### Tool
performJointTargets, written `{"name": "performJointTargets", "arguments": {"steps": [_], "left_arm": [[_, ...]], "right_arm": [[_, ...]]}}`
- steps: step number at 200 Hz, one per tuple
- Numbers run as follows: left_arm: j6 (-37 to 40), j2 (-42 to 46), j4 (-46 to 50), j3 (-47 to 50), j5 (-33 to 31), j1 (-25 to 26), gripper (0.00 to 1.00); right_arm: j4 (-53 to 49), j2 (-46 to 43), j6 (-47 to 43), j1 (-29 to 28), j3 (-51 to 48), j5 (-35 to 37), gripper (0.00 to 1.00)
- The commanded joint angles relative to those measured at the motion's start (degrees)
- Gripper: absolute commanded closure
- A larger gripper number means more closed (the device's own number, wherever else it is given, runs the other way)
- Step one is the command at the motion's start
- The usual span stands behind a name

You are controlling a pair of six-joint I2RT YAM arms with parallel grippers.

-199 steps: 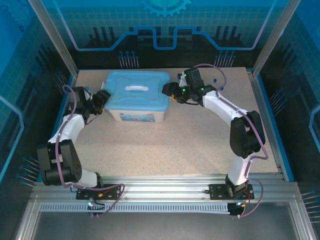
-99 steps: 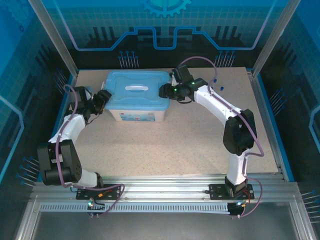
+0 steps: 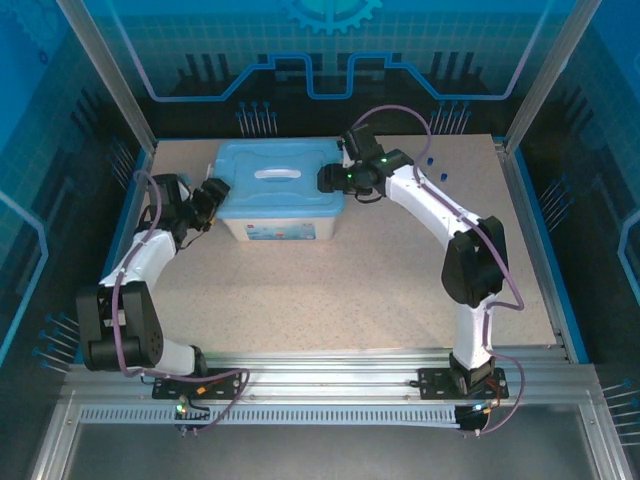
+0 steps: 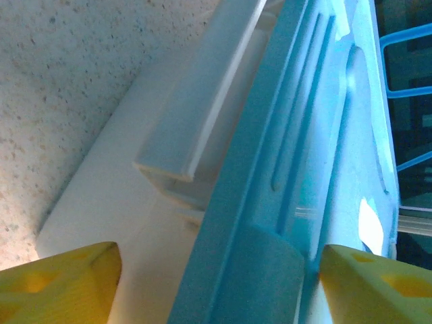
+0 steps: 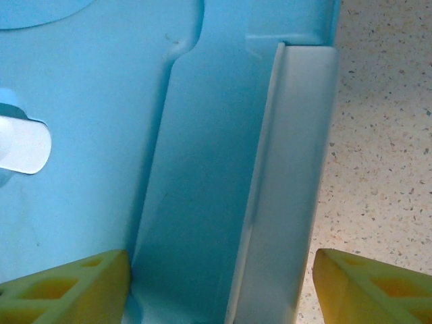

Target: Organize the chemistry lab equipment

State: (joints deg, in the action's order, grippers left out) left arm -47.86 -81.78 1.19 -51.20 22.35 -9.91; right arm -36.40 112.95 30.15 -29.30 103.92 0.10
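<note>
Across the whole workspace runs a speckled beige table (image 3: 350, 280), with both arms reaching from its near edge toward the far side. On the far left-of-centre part of it stands a white plastic bin (image 3: 275, 231), long side facing the arms. A light-blue lid (image 3: 295, 195) lies flat on top and covers the whole opening, so what is inside cannot be told. A pale handle (image 3: 268, 176) sits in the middle of the lid.

The left gripper (image 3: 211, 194) is at the bin's left end, level with the lid's edge. In the left wrist view its yellow fingers (image 4: 64, 280) are spread wide, with the lid's rim and the white wall under it between them — nothing is pinched. The right gripper (image 3: 328, 181) is at the bin's right end, about midway along the lid's right edge. In the right wrist view its yellow fingers (image 5: 67, 287) are also spread wide, straddling the lid's edge and the bin's white rim (image 5: 290, 175); whether they touch the plastic cannot be told.

Two tiny blue specks (image 3: 431, 160) lie on the table to the right of the right arm — too small to identify.
</note>
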Motion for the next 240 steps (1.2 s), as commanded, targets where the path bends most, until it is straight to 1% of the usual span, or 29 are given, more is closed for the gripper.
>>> {"name": "performJointTargets", "arguments": {"steps": [1,21,62,84,107,127,139,157,177,202,218,240], "left_arm": [[-0.39,1.54,2.7,-0.43,3.48,-0.81,0.16],[-0.71,1.07,2.89,-2.63,4.93,-3.42,0.11],[0.82,-2.41,1.3,-9.53,8.9,-6.55,0.11],[3.39,-5.82,1.67,-13.72,11.48,-7.69,0.12],[6.15,-11.03,6.2,-19.16,14.29,-9.02,0.14],[10.64,-13.64,13.84,-23.74,12.69,-9.42,0.15],[12.64,-14.4,16.72,-25.5,11.82,-9.51,0.15],[14.36,-15.63,18.47,-27.32,11.97,-9.76,0.16],[15.49,-17.97,20.65,-30.09,13.77,-9.94,0.18],[17.76,-21.01,24.31,-34.05,15.31,-9.95,0.2],[18.61,-23.65,26.83,-36.78,17.12,-9.95,0.21],[19.61,-26.06,28.87,-38.8,17.83,-9.85,0.22]], "right_arm": [[0.4,-3.86,-1.32,0.68,-0.36,-2.73,0.26],[1.34,-5.6,-0.94,1.49,-1.85,-3.92,0.25],[5.05,-8.86,1.36,3.26,-7.47,-6.94,0.24],[5.81,-9.12,1.79,4.06,-9.31,-8.51,0.24],[5.9,-9.77,1.49,4.25,-10.61,-8.93,0.24],[6.74,-11.21,1.53,4.49,-12.59,-8.89,0.24],[7.95,-12.18,1.95,4.6,-14.23,-9.71,0.23],[11.02,-13.31,3.4,5.01,-17.19,-12.6,0.22],[13.39,-12.95,5.33,5.5,-19.14,-15.94,0.22],[19.16,-12.35,8.87,6.27,-22.21,-21.21,0.21],[20.15,-11.35,9.8,6.36,-22.27,-22.24,0.21],[21.11,-10.65,10.41,6.45,-22.38,-22.69,0.21]]}}
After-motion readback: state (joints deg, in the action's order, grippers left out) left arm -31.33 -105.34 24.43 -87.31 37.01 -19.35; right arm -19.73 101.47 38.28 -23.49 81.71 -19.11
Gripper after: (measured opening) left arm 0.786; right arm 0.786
